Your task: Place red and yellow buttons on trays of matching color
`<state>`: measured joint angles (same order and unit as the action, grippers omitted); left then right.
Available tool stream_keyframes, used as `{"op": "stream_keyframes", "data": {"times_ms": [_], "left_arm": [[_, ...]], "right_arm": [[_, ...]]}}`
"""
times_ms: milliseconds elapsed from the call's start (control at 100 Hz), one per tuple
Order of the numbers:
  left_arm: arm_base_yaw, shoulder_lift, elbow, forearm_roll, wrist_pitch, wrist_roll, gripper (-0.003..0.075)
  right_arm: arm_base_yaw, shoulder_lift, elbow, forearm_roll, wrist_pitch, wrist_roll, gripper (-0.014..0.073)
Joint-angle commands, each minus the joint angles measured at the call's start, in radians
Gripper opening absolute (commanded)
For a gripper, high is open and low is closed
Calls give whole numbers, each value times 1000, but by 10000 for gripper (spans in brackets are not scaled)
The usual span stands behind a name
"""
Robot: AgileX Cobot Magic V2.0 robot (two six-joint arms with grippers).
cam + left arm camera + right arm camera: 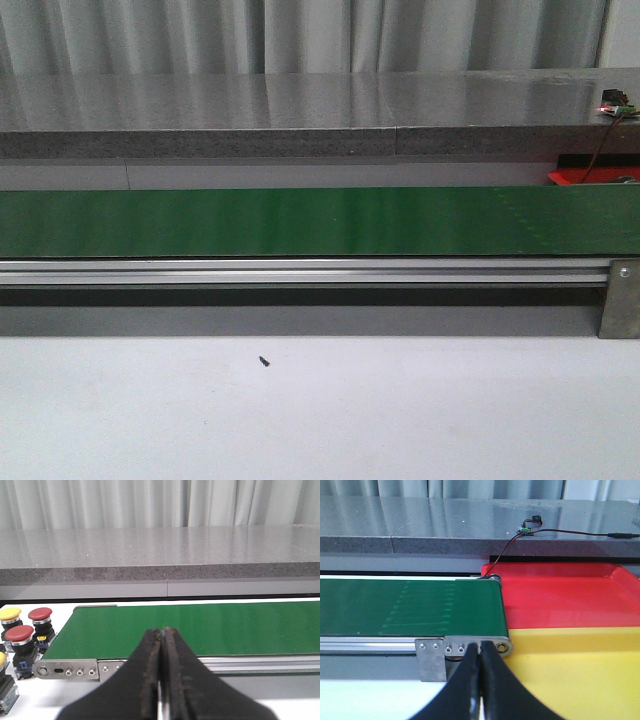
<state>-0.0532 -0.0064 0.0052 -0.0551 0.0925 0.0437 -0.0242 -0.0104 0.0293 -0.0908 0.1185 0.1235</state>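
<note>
Two red buttons (40,614) (19,633) and a yellow button (10,613) stand on black bases by the end of the green belt (200,627), in the left wrist view. Another yellow one (1,660) is cut by the picture's edge. My left gripper (163,630) is shut and empty, in front of the belt and apart from the buttons. My right gripper (480,645) is also shut and empty, at the belt's other end. There a red tray (560,600) and a yellow tray (580,670) lie side by side, both empty. The front view shows only a sliver of the red tray (575,176).
The green belt (300,222) runs across the table on an aluminium rail (300,272). Behind it is a grey stone ledge (300,110) with a small wired board (527,528) on it. A black speck (264,361) lies on the white table.
</note>
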Motion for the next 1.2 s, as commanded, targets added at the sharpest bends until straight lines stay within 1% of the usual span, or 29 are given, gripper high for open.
{"op": "stream_keyframes", "data": {"times_ms": [0,840,1030,1190], "left_arm": [[-8,-34,42,-4,-82,-8,-20],[-8,-34,42,-2,-84,-8,-20],[-8,-34,34,0,-168,-8,-20],[-8,-34,-28,0,-158,-8,-20]], "right_arm": [[-3,-19,-19,-2,-79,0,-68],[-3,-19,-19,-2,-79,0,-68],[-3,-19,-19,-2,-79,0,-68],[-3,-19,-19,-2,-79,0,-68]]}}
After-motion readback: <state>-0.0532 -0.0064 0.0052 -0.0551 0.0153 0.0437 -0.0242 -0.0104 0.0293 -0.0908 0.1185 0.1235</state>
